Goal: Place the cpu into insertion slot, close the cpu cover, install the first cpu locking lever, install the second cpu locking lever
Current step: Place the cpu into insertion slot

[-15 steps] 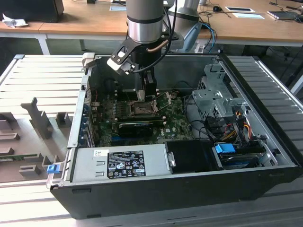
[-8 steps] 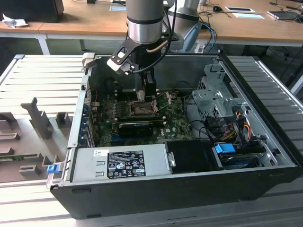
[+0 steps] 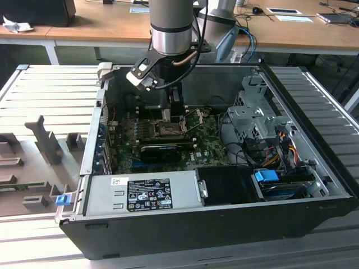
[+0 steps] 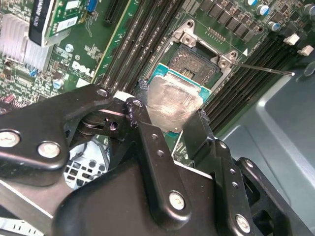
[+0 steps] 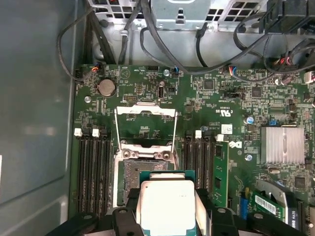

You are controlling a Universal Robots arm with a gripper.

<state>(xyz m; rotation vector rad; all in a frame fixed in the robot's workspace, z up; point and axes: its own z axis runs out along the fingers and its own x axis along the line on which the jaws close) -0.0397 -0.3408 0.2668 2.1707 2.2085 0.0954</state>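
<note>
An open black computer case (image 3: 224,230) lay on its side on a ribbed metal table (image 3: 50,89), with a grey power supply (image 3: 140,193) along its near wall. The green motherboard (image 3: 207,148) covered the floor of the case, and it also showed in both wrist views (image 5: 221,98) (image 4: 74,69). The robot arm (image 3: 171,22) reached down from above into the case. Its black gripper (image 3: 174,120) hung just over the board, fingers (image 4: 197,132) clamped on opposite edges of the chip. The insertion slot (image 5: 145,167) lay bare, its dark contact field (image 4: 194,61) uncovered inside the metal rim. The cpu cover (image 5: 146,109) stood swung up off the slot at its right side. The cpu (image 5: 165,204) sat gripped between the fingers, pale metal face (image 4: 174,103) showing, held over the slot and not seated in it. A thin wire locking lever (image 4: 261,68) stuck out sideways from the slot, unlatched
</note>
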